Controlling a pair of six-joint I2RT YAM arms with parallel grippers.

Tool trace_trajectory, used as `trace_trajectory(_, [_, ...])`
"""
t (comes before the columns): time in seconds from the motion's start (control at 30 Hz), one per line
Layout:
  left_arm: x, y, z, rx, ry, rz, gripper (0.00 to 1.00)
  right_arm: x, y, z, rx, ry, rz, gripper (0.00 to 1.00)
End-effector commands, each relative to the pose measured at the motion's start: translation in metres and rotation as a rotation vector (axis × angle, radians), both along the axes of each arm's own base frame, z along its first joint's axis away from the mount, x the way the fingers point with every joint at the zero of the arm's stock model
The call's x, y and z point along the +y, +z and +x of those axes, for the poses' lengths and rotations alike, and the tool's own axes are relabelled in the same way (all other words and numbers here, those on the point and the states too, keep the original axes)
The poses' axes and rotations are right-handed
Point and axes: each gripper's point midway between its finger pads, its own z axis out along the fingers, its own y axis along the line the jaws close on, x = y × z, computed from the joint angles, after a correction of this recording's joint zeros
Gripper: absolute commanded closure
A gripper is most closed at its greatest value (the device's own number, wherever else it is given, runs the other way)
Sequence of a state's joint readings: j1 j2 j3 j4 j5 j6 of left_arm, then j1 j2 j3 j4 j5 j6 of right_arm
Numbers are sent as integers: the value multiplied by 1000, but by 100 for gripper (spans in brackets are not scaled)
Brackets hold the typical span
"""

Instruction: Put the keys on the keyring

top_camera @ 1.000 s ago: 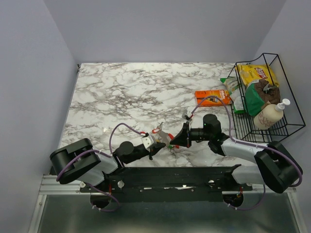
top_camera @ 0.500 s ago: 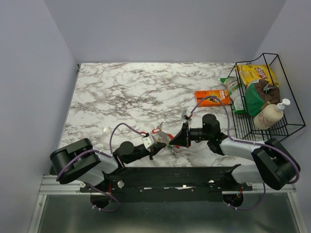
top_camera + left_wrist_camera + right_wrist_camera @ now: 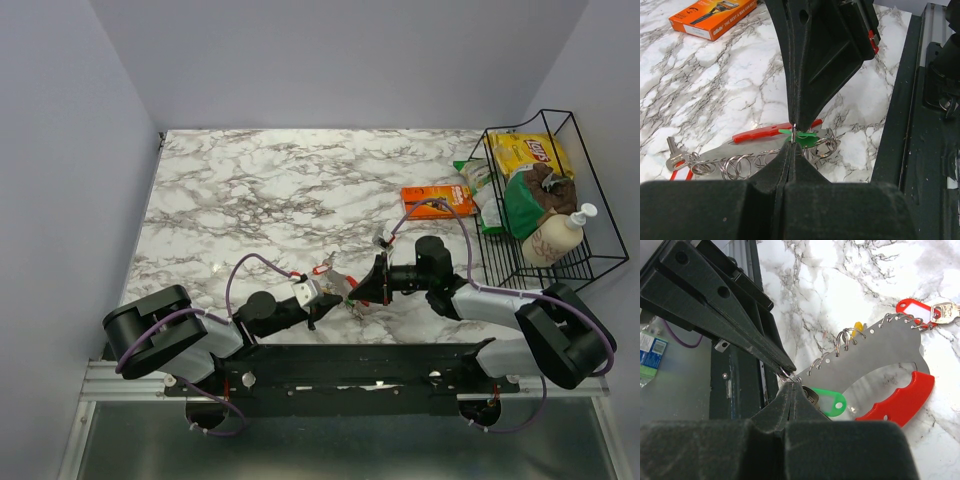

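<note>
Meeting tip to tip just inside the near edge of the marble counter (image 3: pixel 250 190), about midway along it, the left gripper (image 3: pixel 791 150) and right gripper (image 3: pixel 790 386) both have their jaws pressed fully together. A small silver keyring (image 3: pixel 785 374) sits right where the two sets of tips touch. Which claw actually has hold of it I cannot tell.

The green-tagged key (image 3: pixel 829 403) lies directly beside the right gripper's tips, partly over a flat metal plate (image 3: pixel 885 347) with a red handle (image 3: pixel 897 399). It looks close to the ring, but nothing shows it threaded on.

The red-tagged key (image 3: pixel 921 310) hangs at the plate's far end. A yellow tag (image 3: pixel 857 328) pokes out behind the split rings (image 3: pixel 737 165) lined along the plate's edge.

An orange razor packet (image 3: pixel 436 198) lies well apart, toward the right edge.

By my reading the job is in its late middle: ring presented, green key at hand, the threading not yet done, and the red and yellow keys already on the plate's rings.
</note>
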State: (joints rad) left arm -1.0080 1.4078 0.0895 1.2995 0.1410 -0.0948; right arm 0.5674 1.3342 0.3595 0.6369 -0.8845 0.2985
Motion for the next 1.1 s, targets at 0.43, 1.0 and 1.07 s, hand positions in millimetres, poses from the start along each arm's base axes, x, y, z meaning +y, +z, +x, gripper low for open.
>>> trace_trajectory(0.43, [3, 114, -11, -237, -28, -374, 100, -3, -7, 6, -9, -41, -15, 99])
trace_trajectory(1.0, [9, 115, -14, -231, -15, -388, 100, -3, -8, 4, -2, -33, -15, 99])
trace_trajectory(1.07, [9, 117, -15, -235, -20, -391, 100, -3, -9, 4, 0, -34, -15, 99])
